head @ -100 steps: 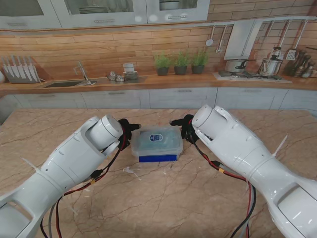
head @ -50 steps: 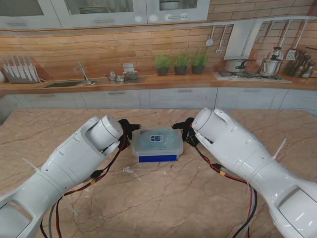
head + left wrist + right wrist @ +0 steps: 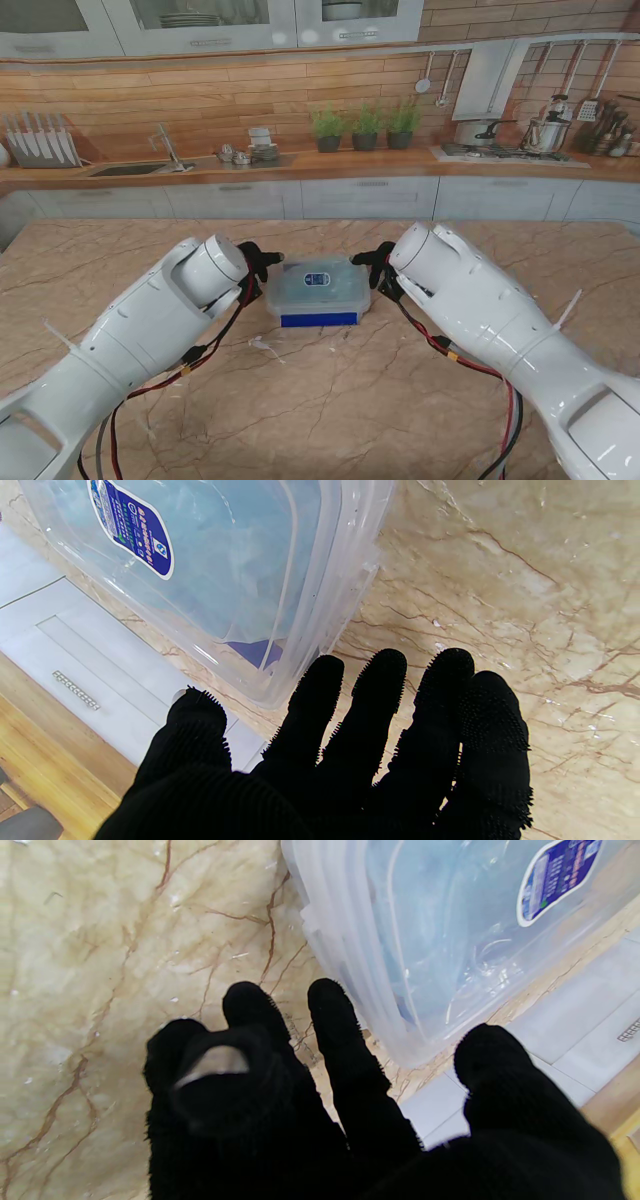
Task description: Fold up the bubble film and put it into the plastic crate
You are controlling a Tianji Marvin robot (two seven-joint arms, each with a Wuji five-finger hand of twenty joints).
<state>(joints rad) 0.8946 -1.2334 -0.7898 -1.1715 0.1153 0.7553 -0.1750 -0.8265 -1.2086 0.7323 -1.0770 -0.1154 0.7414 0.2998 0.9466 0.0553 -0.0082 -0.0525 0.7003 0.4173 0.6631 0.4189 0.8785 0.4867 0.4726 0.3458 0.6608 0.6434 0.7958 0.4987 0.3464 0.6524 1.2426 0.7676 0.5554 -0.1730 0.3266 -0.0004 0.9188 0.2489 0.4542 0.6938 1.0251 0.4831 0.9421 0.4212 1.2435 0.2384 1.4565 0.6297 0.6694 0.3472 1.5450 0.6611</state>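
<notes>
1. The marble table (image 3: 330, 400) carries everything; the plastic crate (image 3: 318, 290) sits near its middle, a little toward the far edge, in the same spot as a second ago.
2. The right arm (image 3: 500, 330) has shifted slightly toward me and to the right since the earlier frames; the left arm (image 3: 150, 330) has barely moved.
3. The crate is translucent with a lid on, a blue label (image 3: 316, 277) on top and a blue band along its near side; pale bluish bubble film (image 3: 240, 580) shows crumpled through the walls, already inside.
4. The left hand (image 3: 256, 262) hovers just beside the crate's left end, fingers spread and holding nothing; in the wrist view its fingertips (image 3: 320, 675) stand close to the crate's corner, whether touching I cannot tell.
5. The right hand (image 3: 378, 266) hangs just beside the right end, fingers apart and empty; the thumb (image 3: 487, 1055) reaches past the crate's corner.
</notes>
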